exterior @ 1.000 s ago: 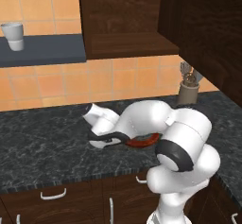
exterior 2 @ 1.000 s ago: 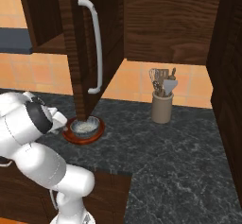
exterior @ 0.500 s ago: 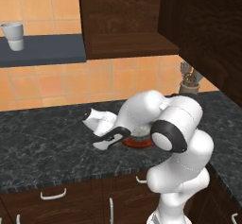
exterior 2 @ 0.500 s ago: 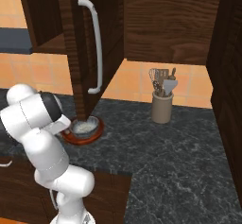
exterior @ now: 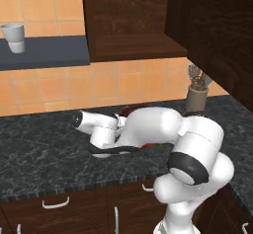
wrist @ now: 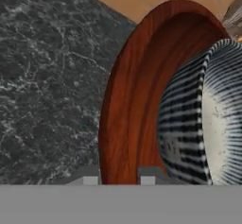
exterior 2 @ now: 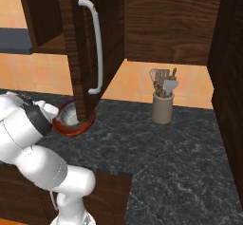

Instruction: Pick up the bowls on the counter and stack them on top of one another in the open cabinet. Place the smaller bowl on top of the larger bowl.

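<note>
The larger bowl (wrist: pixel 137 76), reddish-brown wood, is held tilted above the dark marbled counter (wrist: pixel 42 76) with the smaller bowl (wrist: pixel 208 124), ribbed and greyish, resting inside it. My gripper (wrist: pixel 118 179) is shut on the wooden bowl's near rim, one fingertip (wrist: pixel 90 178) outside and one inside. From the right base view, both the larger bowl (exterior 2: pixel 71 130) and the smaller bowl (exterior 2: pixel 70 116) show beside my forearm, under the open door (exterior 2: pixel 90 53) of the cabinet (exterior 2: pixel 45 41). In the left base view my gripper (exterior: pixel 114 150) is low over the counter (exterior: pixel 44 154), and my arm hides most of the bowls.
A brown utensil pot (exterior: pixel 196 98) (exterior 2: pixel 162 107) stands at the back right of the counter. A white cup (exterior: pixel 14 38) sits on the slate-blue wall shelf (exterior: pixel 49 53). The cabinet's wooden shelf board (exterior: pixel 133 48) is above the bowls. The door's white handle (exterior 2: pixel 97 48) hangs near my arm.
The jaws have gone from wide open to shut on the wooden bowl's rim. My arm has folded lower and further left. The bowls have been lifted and tilted.
</note>
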